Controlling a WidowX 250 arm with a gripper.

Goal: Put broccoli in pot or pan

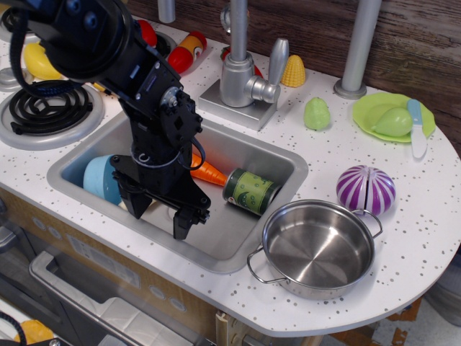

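The small smooth light-green plastic broccoli [317, 114] stands upright on the white speckled counter [432, 216], at about 2 o'clock from the middle of the view. It is just beside the lime-green plate [369, 115], which carries a larger pale-green pear shape [393, 122] and a light blue toy knife [417, 128]. The yellow corn piece [293, 71] is near it, at 11 o'clock from the broccoli.

The shiny round stainless-steel pot [318, 248] with two thin loop handles sits at about 5 o'clock, on the counter at the right corner of the grey sink basin [238, 238]. Nothing lies inside the pot. The purple striped ball [366, 189] is near it, at 1 o'clock from the pot, and they are apart.

The black robot gripper [160, 214] hangs over the sink, at about 8 o'clock, well apart from the broccoli. Its two fingers [183, 222] point down with a gap between them, so it is open and holds nothing. Behind it in the basin are a blue bowl [101, 179], an orange carrot [209, 173] and a dark green can [251, 192] lying on its side. Whether the fingers touch the basin floor I cannot tell. The silver toy faucet [241, 76] stands at 12 o'clock.
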